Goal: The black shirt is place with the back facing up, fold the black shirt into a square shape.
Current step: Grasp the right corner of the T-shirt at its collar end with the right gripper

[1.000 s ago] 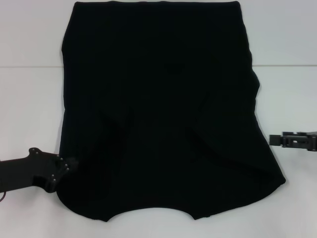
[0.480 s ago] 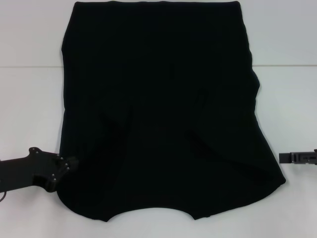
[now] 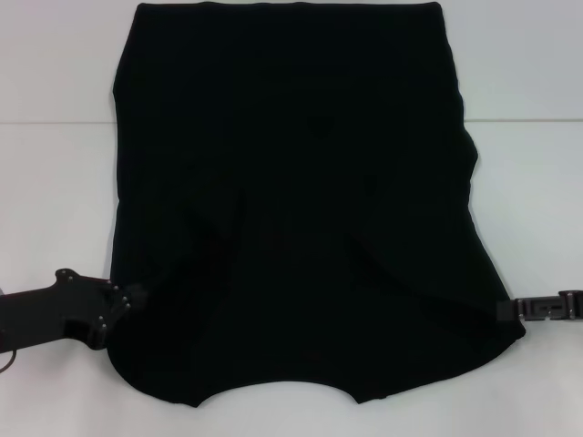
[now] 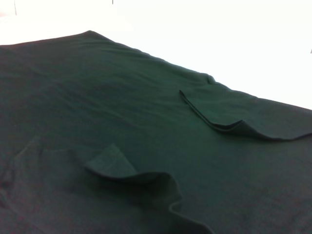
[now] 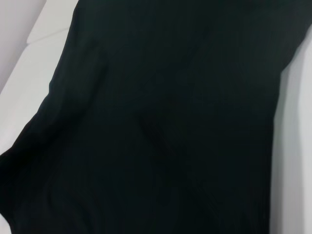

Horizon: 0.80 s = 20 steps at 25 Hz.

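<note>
The black shirt (image 3: pixel 291 200) lies flat on the white table (image 3: pixel 55 200), both sleeves folded inward, its curved neckline at the near edge. My left gripper (image 3: pixel 132 299) sits low at the shirt's near left edge, touching the fabric. My right gripper (image 3: pixel 504 310) reaches in from the right and meets the shirt's near right edge. In the left wrist view the shirt (image 4: pixel 122 107) shows two folded sleeve flaps (image 4: pixel 229 114) with raised edges. The right wrist view is filled by the shirt (image 5: pixel 170 122). Neither wrist view shows its own fingers.
Bare white table surface lies on both sides of the shirt and along the near edge (image 3: pixel 273 414). A faint seam line crosses the table (image 3: pixel 528 120) behind the shirt's middle.
My right gripper dropped toward the near side, then slid left until it met the shirt's right edge. The left gripper shifted only slightly. The shirt has not moved.
</note>
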Each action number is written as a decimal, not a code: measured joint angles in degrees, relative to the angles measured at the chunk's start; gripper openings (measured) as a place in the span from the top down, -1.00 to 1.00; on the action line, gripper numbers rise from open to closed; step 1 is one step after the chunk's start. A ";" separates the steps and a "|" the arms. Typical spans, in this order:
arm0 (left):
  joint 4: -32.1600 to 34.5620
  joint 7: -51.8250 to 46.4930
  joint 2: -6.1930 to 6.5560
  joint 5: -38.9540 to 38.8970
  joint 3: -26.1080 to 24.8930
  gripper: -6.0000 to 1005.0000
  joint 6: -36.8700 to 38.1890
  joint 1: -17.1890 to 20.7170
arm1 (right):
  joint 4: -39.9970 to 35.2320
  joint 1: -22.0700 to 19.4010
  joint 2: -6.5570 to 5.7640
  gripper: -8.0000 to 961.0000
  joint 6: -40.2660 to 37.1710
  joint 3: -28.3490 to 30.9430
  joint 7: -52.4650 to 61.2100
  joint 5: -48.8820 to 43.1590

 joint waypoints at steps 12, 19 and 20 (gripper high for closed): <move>-0.19 0.05 0.05 -0.23 0.00 0.97 -0.11 -0.13 | 0.80 1.05 0.80 -0.64 0.85 0.91 0.27 -2.15; -0.20 0.08 0.05 -0.27 0.00 0.97 -0.15 -0.40 | 0.80 1.20 1.30 -0.57 1.07 1.19 0.26 -2.16; -0.17 0.08 0.05 -0.27 0.00 0.97 -0.15 -0.40 | 0.80 1.23 1.43 -0.56 1.07 1.26 0.26 -2.16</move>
